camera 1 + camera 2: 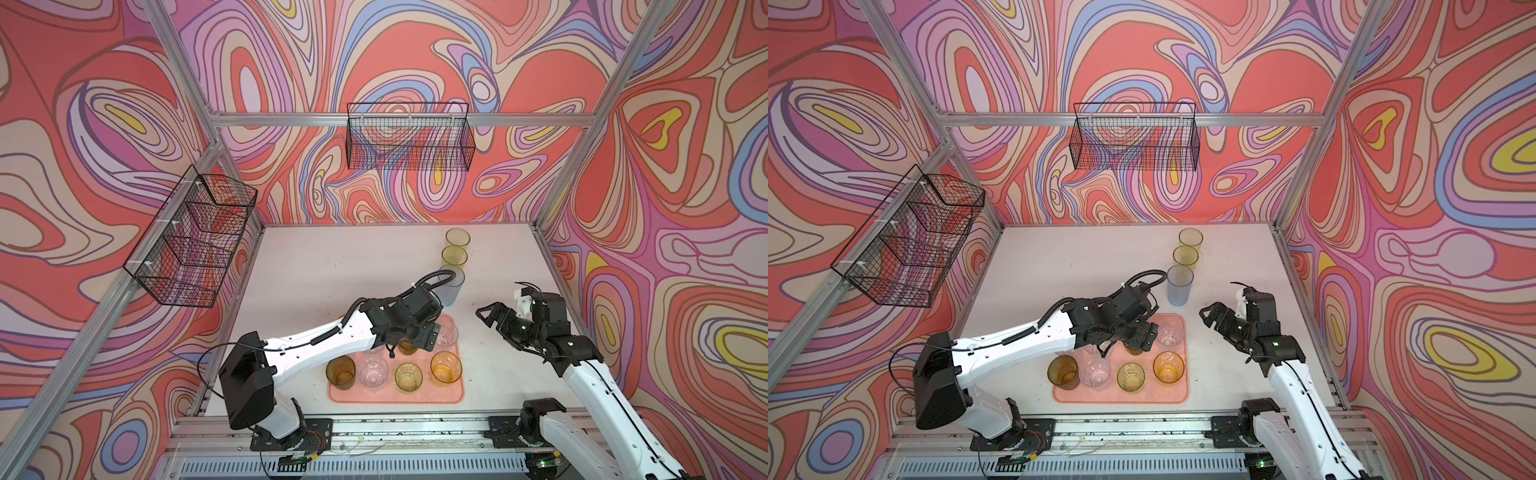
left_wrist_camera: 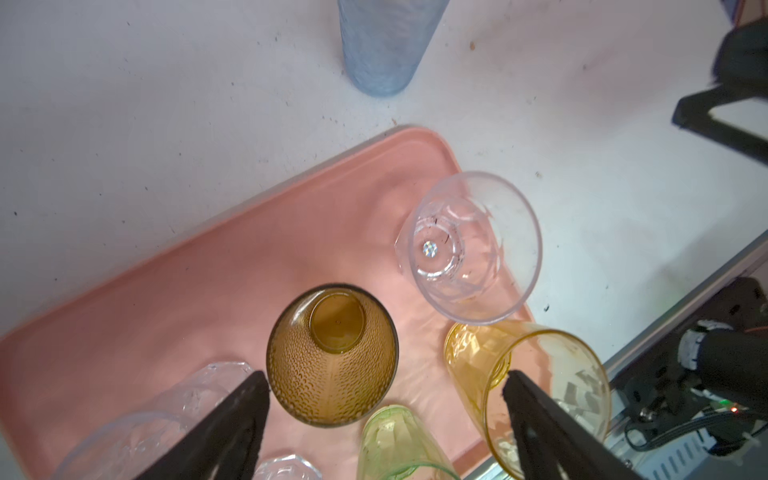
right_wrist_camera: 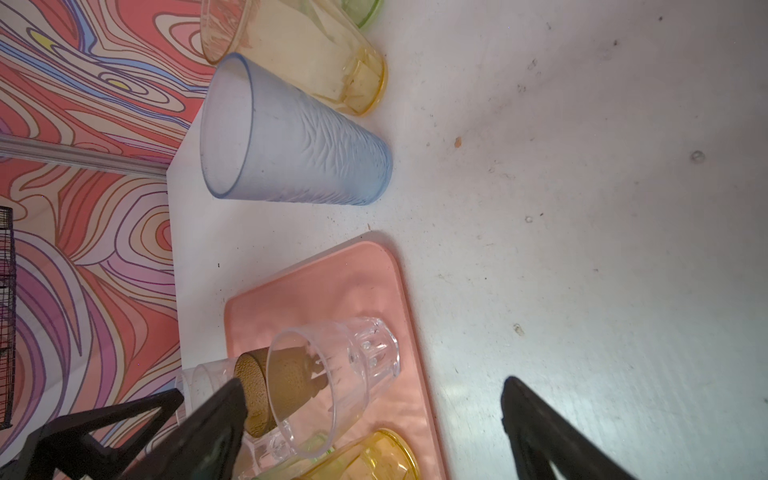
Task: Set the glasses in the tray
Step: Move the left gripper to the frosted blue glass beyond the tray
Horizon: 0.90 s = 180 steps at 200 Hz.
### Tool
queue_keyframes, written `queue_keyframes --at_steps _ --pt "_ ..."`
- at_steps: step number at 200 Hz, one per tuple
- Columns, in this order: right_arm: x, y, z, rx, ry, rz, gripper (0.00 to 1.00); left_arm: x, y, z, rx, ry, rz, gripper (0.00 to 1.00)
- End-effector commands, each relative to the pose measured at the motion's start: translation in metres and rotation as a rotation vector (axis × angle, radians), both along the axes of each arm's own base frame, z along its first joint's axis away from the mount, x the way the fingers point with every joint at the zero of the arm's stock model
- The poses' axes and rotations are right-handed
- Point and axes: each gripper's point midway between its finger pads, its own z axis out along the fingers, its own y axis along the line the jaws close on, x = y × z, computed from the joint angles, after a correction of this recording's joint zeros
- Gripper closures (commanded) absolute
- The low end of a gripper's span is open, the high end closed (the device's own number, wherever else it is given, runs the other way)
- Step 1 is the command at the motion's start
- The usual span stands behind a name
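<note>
- Flat salmon-pink tray (image 1: 440, 392), at the bench's near edge: dimpled brown-amber tumbler (image 2: 332, 357) stood upright on it.
- Left gripper (image 2: 384, 376) was above it, jaws apart, not touching; it should rise straight, clear of neighbouring rims.
- Right gripper (image 3: 372, 382): jaws apart, empty.
- Beyond the tray's far edge: tall pale blue tumbler (image 1: 453, 286) stood on the bench.

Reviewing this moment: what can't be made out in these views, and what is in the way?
- Both top views: the left arm covers the tray's back row, so the glass count there is unsure; the brown glass under it barely shows.
- Left wrist view: the frame edge cuts off the green glass and the pale blue glass's rim.
- Right wrist view: the edge cuts the yellow glass.
</note>
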Motion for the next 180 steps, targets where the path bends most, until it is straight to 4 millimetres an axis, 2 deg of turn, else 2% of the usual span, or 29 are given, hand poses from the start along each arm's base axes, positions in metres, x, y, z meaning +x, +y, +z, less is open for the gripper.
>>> queue_keyframes --at_steps 1,29,37,49,70,86,104,114,140,154,180 --pt "0.006 0.000 0.020 0.008 -0.038 0.000 0.02 0.031 -0.013 0.024 -0.101 -0.017 0.036 0.03" --pt "0.004 0.001 0.038 0.006 -0.082 0.011 0.02 0.063 -0.031 0.044 -0.149 -0.046 0.037 0.04" --pt "0.003 0.003 0.044 0.009 -0.104 0.028 0.02 0.071 -0.036 0.044 -0.154 -0.040 0.033 0.06" --pt "0.000 0.007 0.054 0.015 -0.146 0.058 0.02 0.086 -0.042 0.045 -0.169 -0.049 0.042 0.14" --pt "-0.006 0.008 0.070 0.006 -0.215 0.080 0.02 0.108 -0.047 0.042 -0.195 -0.055 0.069 0.37" --pt "-0.011 0.007 0.078 -0.006 -0.247 0.084 0.02 0.120 -0.049 0.038 -0.185 -0.062 0.076 0.42" --pt "-0.015 0.004 0.079 -0.015 -0.250 0.073 0.02 0.133 -0.056 0.034 -0.176 -0.068 0.070 0.43" --pt "-0.016 0.004 0.077 -0.017 -0.243 0.073 0.02 0.139 -0.061 0.036 -0.182 -0.069 0.065 0.46" --pt "-0.020 0.000 0.070 -0.044 -0.213 0.060 0.02 0.147 -0.075 0.035 -0.202 -0.062 0.049 0.50" --pt "-0.024 -0.004 0.065 -0.061 -0.197 0.047 0.02 0.152 -0.075 0.030 -0.177 -0.063 0.063 0.51" --pt "-0.030 -0.009 0.064 -0.089 -0.194 0.030 0.02 0.161 -0.074 0.018 -0.119 -0.076 0.077 0.59"
